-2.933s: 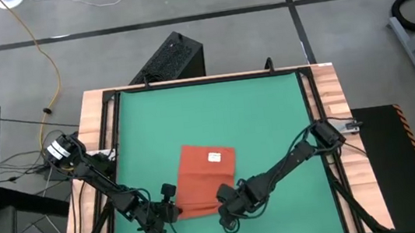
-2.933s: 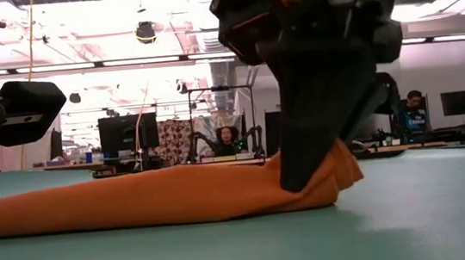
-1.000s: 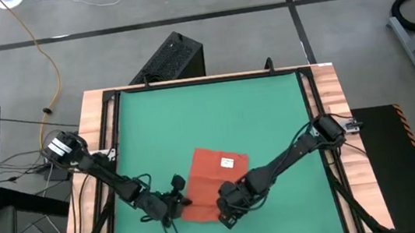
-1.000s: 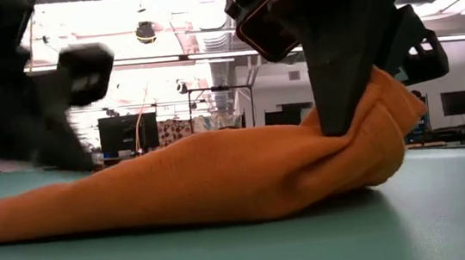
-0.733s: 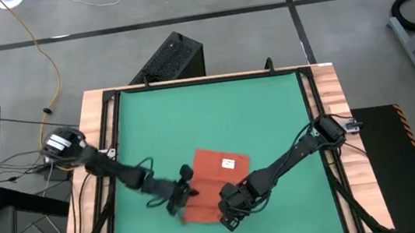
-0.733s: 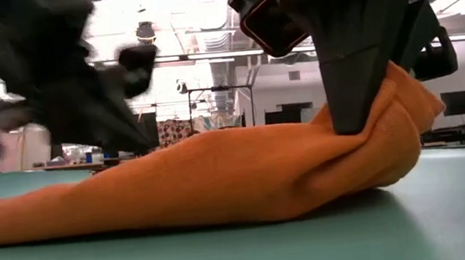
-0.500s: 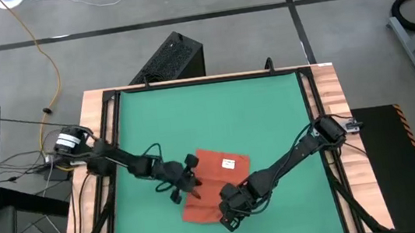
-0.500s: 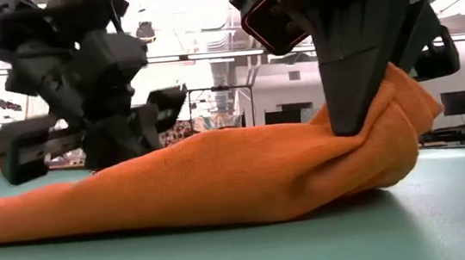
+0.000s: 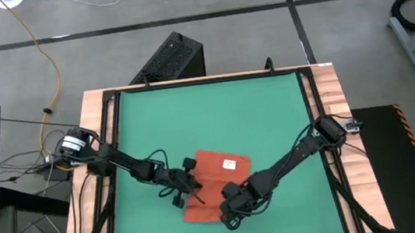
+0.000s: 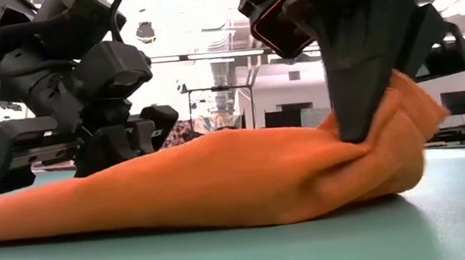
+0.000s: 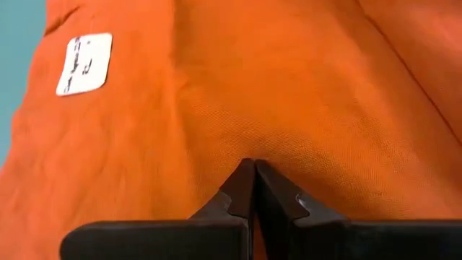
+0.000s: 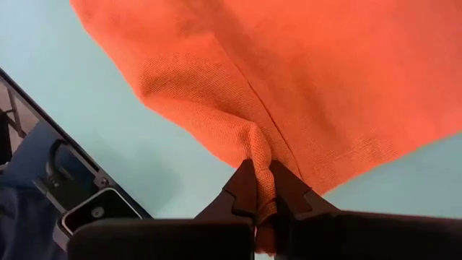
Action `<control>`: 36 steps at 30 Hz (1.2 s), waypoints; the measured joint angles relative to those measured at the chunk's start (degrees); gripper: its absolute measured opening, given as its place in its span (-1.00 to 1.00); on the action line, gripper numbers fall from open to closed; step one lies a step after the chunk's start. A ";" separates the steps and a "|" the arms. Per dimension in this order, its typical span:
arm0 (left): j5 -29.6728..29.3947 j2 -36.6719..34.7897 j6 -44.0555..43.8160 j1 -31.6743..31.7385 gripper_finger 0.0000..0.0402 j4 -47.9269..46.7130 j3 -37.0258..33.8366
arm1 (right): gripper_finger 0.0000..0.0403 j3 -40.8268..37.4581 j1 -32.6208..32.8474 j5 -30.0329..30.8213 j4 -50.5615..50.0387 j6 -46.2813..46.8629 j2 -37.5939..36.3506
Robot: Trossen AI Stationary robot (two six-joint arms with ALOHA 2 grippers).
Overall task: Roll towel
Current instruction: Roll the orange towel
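Roll barely begun | my right fingers (image 12: 260,189) clamp the towel (image 9: 219,179) fold | my left fingers (image 11: 253,186) pressed together on cloth, gripping nothing | rolling remains

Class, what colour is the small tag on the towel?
White with faint dark print; the tag on the orange-red towel shows best in the left wrist view.

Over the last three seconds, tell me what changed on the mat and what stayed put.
The left gripper left the towel's near-left corner and moved across onto its left part, fingers shut, empty. The right gripper lifted its pinched near corner, so the fold bulges higher and the towel has skewed slightly. The right grip and the white tag facing up stayed as they were.
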 joint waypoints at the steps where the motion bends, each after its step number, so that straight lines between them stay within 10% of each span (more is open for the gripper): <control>1: -0.07 0.00 -1.23 -0.26 -1.00 -0.04 0.00 | -0.88 0.00 0.06 -0.01 -0.27 0.35 0.00; 36: -9.18 0.35 -18.75 -8.50 -1.00 0.57 -0.42 | -0.88 -5.77 -7.32 -17.11 2.32 2.95 -4.83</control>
